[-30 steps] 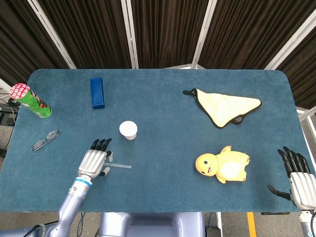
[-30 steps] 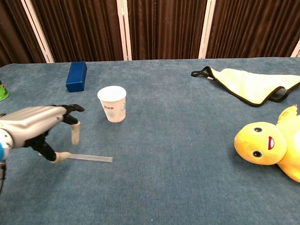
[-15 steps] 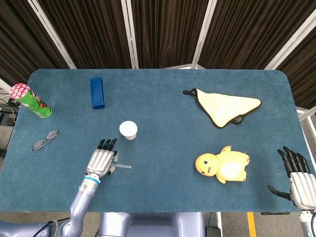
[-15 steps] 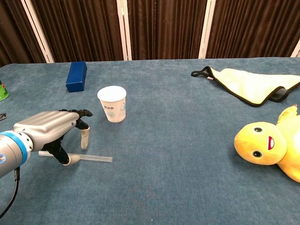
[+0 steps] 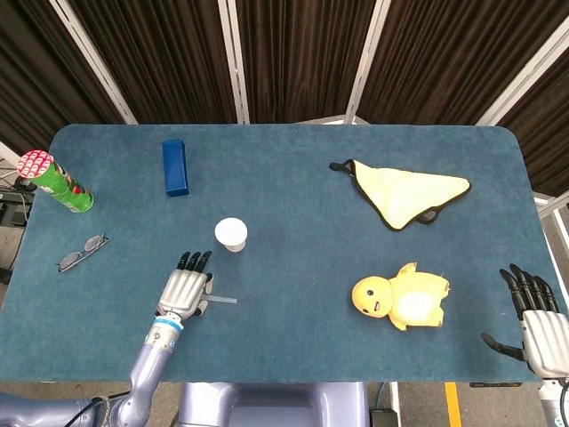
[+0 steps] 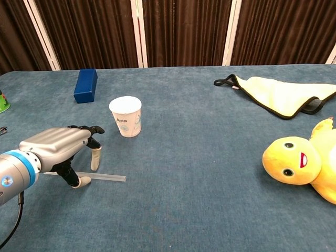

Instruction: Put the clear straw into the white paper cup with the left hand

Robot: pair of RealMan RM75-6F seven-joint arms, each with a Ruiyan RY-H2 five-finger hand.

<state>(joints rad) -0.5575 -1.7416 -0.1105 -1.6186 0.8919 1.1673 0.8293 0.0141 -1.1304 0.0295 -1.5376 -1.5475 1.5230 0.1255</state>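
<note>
The clear straw (image 6: 107, 178) lies flat on the blue table, its right end showing past my left hand in the head view (image 5: 224, 301). My left hand (image 6: 60, 149) (image 5: 184, 291) arches over the straw's left part, fingers apart and pointing down; a fingertip (image 6: 95, 159) hangs behind the straw and the thumb tip rests at its near side. The straw is not lifted. The white paper cup (image 6: 126, 116) (image 5: 231, 234) stands upright just beyond the hand. My right hand (image 5: 536, 317) stays at the table's front right corner, fingers spread, holding nothing.
A blue box (image 5: 174, 166) lies at the back left, with a green can (image 5: 57, 182) and glasses (image 5: 82, 252) further left. A yellow cloth (image 5: 404, 194) and a yellow duck toy (image 5: 402, 297) occupy the right half.
My left hand has slid right and lowered over the straw, covering more of it. The straw, the cup and the right hand have not moved.
</note>
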